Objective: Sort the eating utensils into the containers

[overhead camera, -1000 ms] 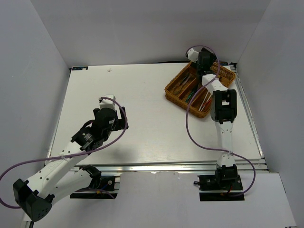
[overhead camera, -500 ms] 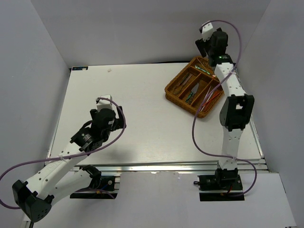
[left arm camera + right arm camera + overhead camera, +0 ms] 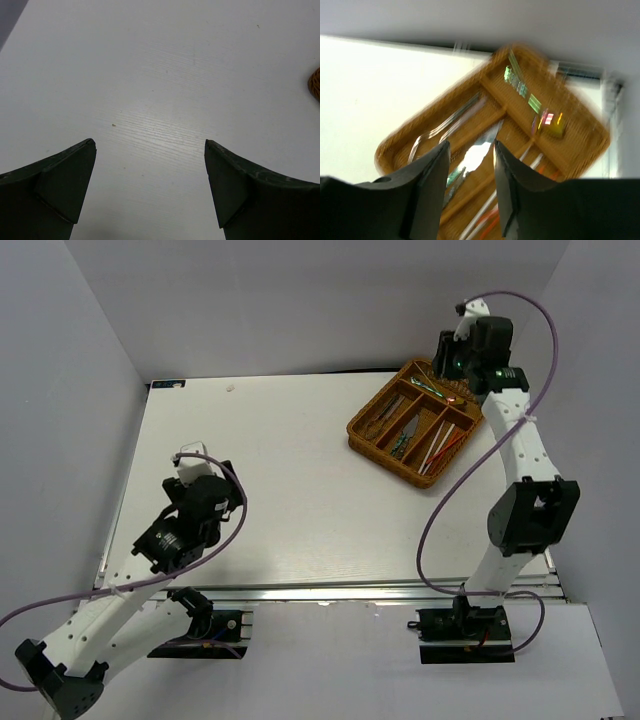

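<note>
The brown wicker tray [image 3: 372, 444] stands at the table's back right and holds the utensils. Silver forks [image 3: 384, 416] lie in its left compartment, a knife with a teal handle [image 3: 408, 432] in the middle one, red-orange and pale chopsticks [image 3: 446, 445] on the right. My right gripper [image 3: 447, 358] hangs high over the tray's far end, open and empty. The right wrist view, blurred, shows the tray [image 3: 390, 148], forks [image 3: 445, 127], knife blade [image 3: 481, 150], iridescent pieces [image 3: 522, 87] and chopsticks [image 3: 490, 222] below the gripper [image 3: 470, 146]. My left gripper [image 3: 205, 490] is open and empty over bare table [image 3: 150, 145].
Grey walls enclose the white table [image 3: 300, 470] on three sides. A sliver of the tray's edge [image 3: 315, 85] shows at the right of the left wrist view. A small white speck [image 3: 231, 389] lies near the back edge.
My right gripper has lifted higher over the tray and tilted up, uncovering more of its compartments. My left arm has drawn back toward the near left.
</note>
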Available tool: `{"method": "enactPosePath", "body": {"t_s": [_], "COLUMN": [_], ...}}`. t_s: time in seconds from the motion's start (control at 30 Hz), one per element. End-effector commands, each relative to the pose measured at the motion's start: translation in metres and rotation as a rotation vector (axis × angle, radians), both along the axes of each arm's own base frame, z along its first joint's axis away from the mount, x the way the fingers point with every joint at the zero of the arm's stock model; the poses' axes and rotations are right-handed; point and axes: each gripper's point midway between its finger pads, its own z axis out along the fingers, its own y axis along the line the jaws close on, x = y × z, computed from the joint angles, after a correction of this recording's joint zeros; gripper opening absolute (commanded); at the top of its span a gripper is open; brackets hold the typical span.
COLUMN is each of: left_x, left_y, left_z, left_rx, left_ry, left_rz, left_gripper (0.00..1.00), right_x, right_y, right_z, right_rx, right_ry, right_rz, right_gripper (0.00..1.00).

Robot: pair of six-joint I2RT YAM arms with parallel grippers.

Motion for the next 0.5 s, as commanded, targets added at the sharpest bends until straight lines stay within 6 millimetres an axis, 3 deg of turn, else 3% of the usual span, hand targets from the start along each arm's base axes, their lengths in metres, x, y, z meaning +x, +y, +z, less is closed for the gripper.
{"method": "enactPosePath", "body": {"t_s": [0.0, 0.03, 0.07, 0.1, 0.13, 0.17, 0.2, 0.23, 0.27, 0.3, 0.33, 0.37, 0.4, 0.47], "left_x": [-0.005, -0.006, -0.010, -0.012, -0.013, -0.016, -0.017, -0.018, -0.018, -0.018, -0.017, -0.017, -0.017, -0.015], "left_y": [0.016, 0.019, 0.024, 0.031, 0.035, 0.042, 0.046, 0.052, 0.056, 0.058, 0.062, 0.063, 0.064, 0.065], "left_z": [0.024, 0.028, 0.032, 0.038, 0.049, 0.053, 0.059, 0.068, 0.073, 0.076, 0.081, 0.083, 0.082, 0.079], "left_rx": [-0.015, -0.016, -0.015, -0.007, -0.013, 0.002, 0.012, 0.022, 0.032, 0.040, 0.042, 0.046, 0.050, 0.049], "left_ry": [-0.063, -0.072, -0.078, -0.094, -0.117, -0.121, -0.131, -0.154, -0.167, -0.174, -0.193, -0.200, -0.205, -0.218], "left_rz": [0.075, 0.087, 0.100, 0.128, 0.147, 0.171, 0.189, 0.220, 0.236, 0.252, 0.277, 0.287, 0.294, 0.306], "left_gripper": [0.98, 0.98, 0.98, 0.98, 0.98, 0.98, 0.98, 0.98, 0.98, 0.98, 0.98, 0.98, 0.98, 0.98], "right_x": [-0.057, -0.072, -0.104, -0.118, -0.135, -0.167, -0.180, -0.195, -0.223, -0.235, -0.247, -0.269, -0.279, -0.299], "right_y": [0.009, 0.011, 0.009, 0.003, 0.003, -0.002, -0.014, -0.018, -0.022, -0.018, -0.019, -0.021, -0.021, -0.024], "right_z": [0.023, 0.026, 0.026, 0.024, 0.024, 0.046, 0.015, 0.013, 0.029, 0.011, 0.013, 0.026, 0.015, 0.014], "right_rx": [0.193, 0.211, 0.248, 0.250, 0.254, 0.268, 0.238, 0.231, 0.243, 0.235, 0.224, 0.238, 0.229, 0.215], "right_ry": [0.042, 0.043, 0.040, 0.024, 0.009, -0.073, -0.035, -0.048, -0.120, -0.101, -0.130, -0.192, -0.170, -0.189], "right_rz": [-0.025, -0.040, -0.069, -0.113, -0.126, -0.128, -0.188, -0.196, -0.189, -0.154, -0.136, -0.124, -0.114, -0.108], "right_gripper": [0.47, 0.53, 0.74, 0.89, 0.89, 0.89, 0.89, 0.89, 0.89, 0.89, 0.89, 0.89, 0.89, 0.89]}}
